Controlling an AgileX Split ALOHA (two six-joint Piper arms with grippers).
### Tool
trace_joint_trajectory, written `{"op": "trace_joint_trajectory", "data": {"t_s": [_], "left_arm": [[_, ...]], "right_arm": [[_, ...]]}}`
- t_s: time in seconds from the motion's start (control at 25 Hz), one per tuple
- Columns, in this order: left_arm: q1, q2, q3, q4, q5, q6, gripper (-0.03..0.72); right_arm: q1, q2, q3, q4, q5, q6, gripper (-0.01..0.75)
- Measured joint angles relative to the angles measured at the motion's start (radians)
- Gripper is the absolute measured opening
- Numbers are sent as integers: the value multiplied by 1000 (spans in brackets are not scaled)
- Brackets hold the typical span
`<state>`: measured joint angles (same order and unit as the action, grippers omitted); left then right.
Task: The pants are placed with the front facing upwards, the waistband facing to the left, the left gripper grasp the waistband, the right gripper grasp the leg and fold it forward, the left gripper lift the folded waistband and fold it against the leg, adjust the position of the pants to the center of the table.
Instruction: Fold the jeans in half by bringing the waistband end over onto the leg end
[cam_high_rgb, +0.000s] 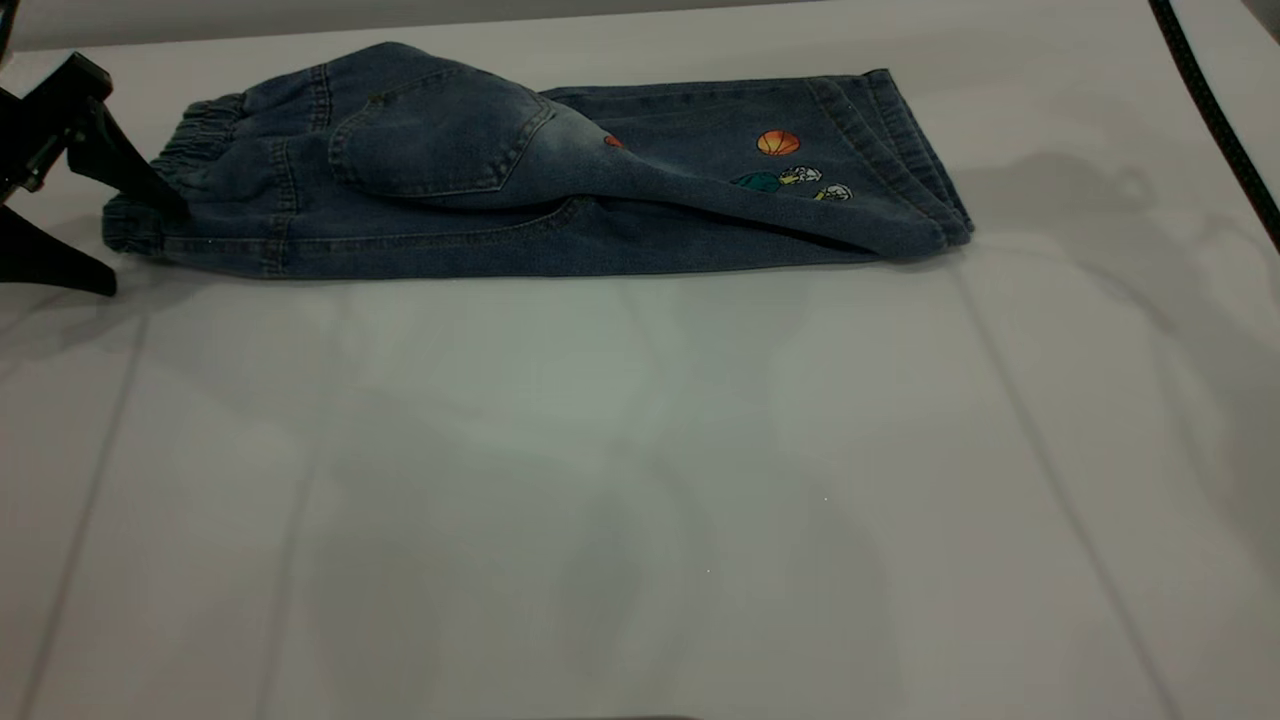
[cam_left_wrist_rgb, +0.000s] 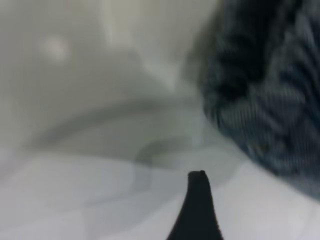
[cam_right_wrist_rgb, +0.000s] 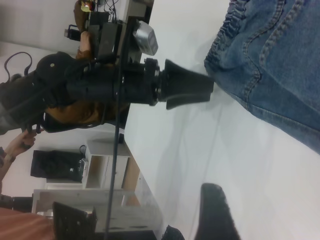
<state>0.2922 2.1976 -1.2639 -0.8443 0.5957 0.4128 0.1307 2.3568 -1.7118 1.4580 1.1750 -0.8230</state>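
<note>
The left gripper (cam_high_rgb: 95, 215), jaws spread wide, straddles the waistband (cam_high_rgb: 190, 140) of the pants (cam_high_rgb: 540, 180), folded lengthwise at the desk's (cam_high_rgb: 640, 480) far edge, legs running rightward. The right gripper is part open.

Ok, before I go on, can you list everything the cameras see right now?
pants: one, blue denim, folded lengthwise, lying at the far side of the table
waistband: one, darker blue, gathered, at the pants' left end
basketball patch: one, orange, on the leg near the right end
table: one, white to pale grey, under everything
shelf unit: one, white, in the room beyond the table
person's arm: one, beyond the table, behind the left arm
cable: one, black, crossing the table's far right corner
left gripper: one, black, open, at the waistband
right gripper: one, black, over bare table near the waistband end
</note>
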Motion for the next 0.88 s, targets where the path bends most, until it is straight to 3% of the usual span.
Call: {"op": "trace_joint_trajectory", "data": {"t_s": [0.64,0.76,0.88], "left_arm": [[-7,74,-2,-290,-77,169,509],[-7,76,-2,-313,-98,182,417],[-15,78,-2,-316,-107,222,223]], "right_arm": [[0,0,0,0,0,0,384],[0,0,0,0,0,0,384],[1,0,0,0,-1,0,384]]}}
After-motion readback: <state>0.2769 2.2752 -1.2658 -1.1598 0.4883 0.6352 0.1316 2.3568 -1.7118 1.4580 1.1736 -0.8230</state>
